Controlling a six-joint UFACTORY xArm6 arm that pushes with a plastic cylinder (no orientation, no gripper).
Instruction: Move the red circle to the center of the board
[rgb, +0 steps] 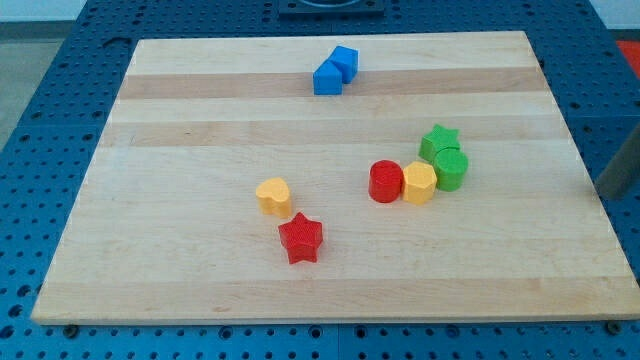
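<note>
The red circle (386, 182) lies on the wooden board (200, 120), right of the middle. A yellow hexagon (419, 184) touches its right side. A green round block (451, 169) touches the hexagon's right, with a green star (439, 141) just above it. My rod enters at the view's right edge; my tip (605, 194) is just past the board's right edge, well to the right of the red circle and the green blocks, touching no block.
A yellow heart (273, 196) and a red star (301, 238) lie left of the red circle, below the middle. Two blue blocks (327, 78) (345, 62) touch each other near the view's top. A blue perforated table (30, 150) surrounds the board.
</note>
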